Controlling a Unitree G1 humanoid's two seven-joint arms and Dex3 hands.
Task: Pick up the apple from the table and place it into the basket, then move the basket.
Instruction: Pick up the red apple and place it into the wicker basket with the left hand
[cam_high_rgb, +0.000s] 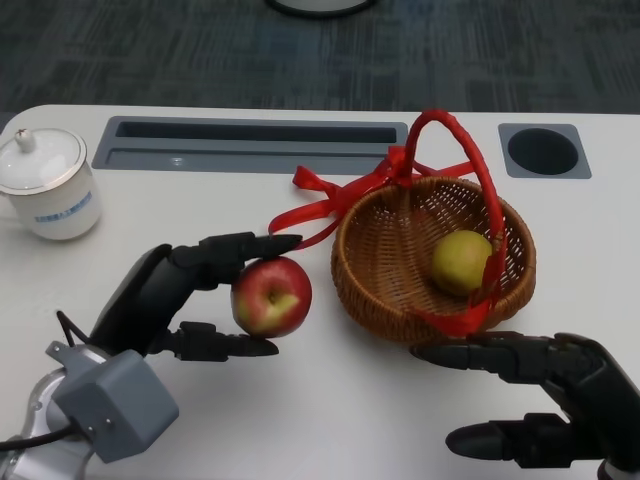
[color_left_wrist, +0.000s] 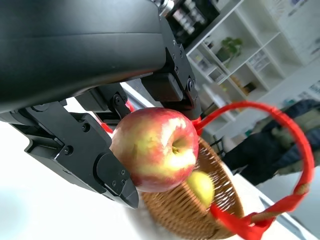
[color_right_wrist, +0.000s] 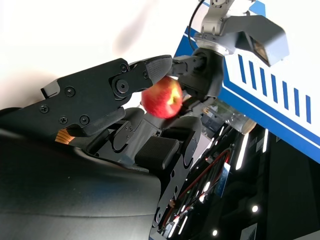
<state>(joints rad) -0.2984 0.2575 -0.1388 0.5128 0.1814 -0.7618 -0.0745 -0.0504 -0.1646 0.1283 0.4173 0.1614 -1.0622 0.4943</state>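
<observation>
**Apple held in left hand beside basket**

At the far left of the white table (cam_high_rgb: 300, 420) we note a white lidded ceramic cup with a blue band (cam_high_rgb: 45, 185), standing upright and well apart from everything else. Behind it, toward the middle, we see a long grey recessed slot (cam_high_rgb: 250, 143) set into the tabletop.

Next we record the left hand (cam_high_rgb: 190, 295). It grips the red-and-yellow apple (cam_high_rgb: 271, 296) between its upper fingers (cam_high_rgb: 245, 245) and the finger below. The left wrist view confirms the hold: black fingers close on either side of the fruit, its stem dimple facing the camera. We see the apple just beside the basket's left wall, outside it.

To the right stands the round brown wicker basket (cam_high_rgb: 375, 280) with a red ribbon-wrapped handle (cam_high_rgb: 455, 130) arching over it; loose red ribbon (cam_high_rgb: 320, 205) trails onto the table at its left. A yellow-green round fruit (cam_high_rgb: 461, 261) lies inside.

At the lower right, the right hand (cam_high_rgb: 545, 395) holds nothing, its fingers spread wide and pointing left, just before the basket's near rim; we cannot tell whether the upper finger touches it. A grey round-holed cutout (cam_high_rgb: 543, 150) sits at the far right.
</observation>
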